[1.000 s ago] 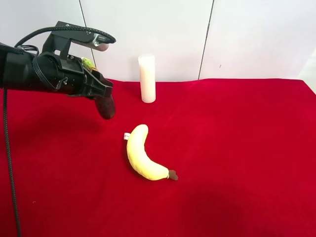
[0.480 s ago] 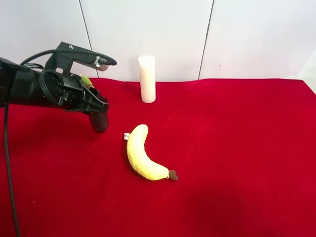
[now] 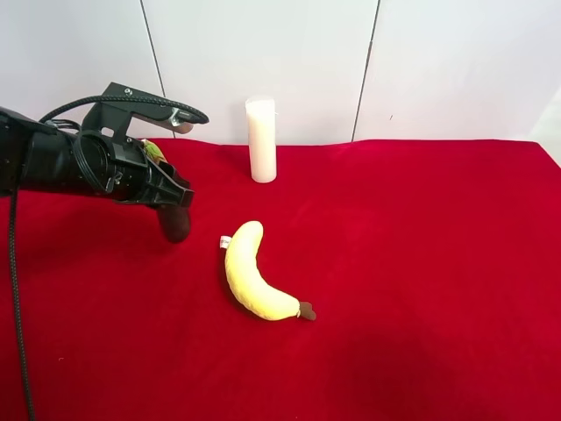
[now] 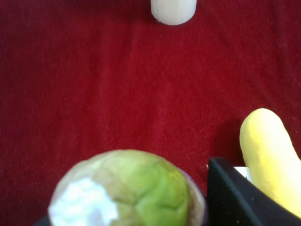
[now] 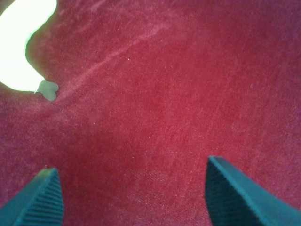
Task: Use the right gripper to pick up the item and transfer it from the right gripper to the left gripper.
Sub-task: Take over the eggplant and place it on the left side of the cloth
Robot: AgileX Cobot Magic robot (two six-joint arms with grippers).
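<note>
The item, a dark purple-black toy eggplant (image 3: 175, 221) with a yellow-green stem, hangs in the left gripper (image 3: 169, 197) on the all-black arm at the exterior high view's left. Its dark end points down, close above the red cloth. In the left wrist view the green stem end (image 4: 123, 188) fills the space between the jaws of the left gripper (image 4: 131, 209). The right gripper (image 5: 130, 179) is open and empty over bare red cloth. It does not show in the exterior high view.
A yellow plush banana (image 3: 250, 276) lies mid-table, just right of the eggplant. It also shows in the left wrist view (image 4: 270, 150) and the right wrist view (image 5: 19, 47). A white pillar candle (image 3: 261, 140) stands at the back by the wall.
The left arm has drawn back toward the exterior high view's left and lowered slightly with the eggplant in its jaws. The banana and candle have not moved.
</note>
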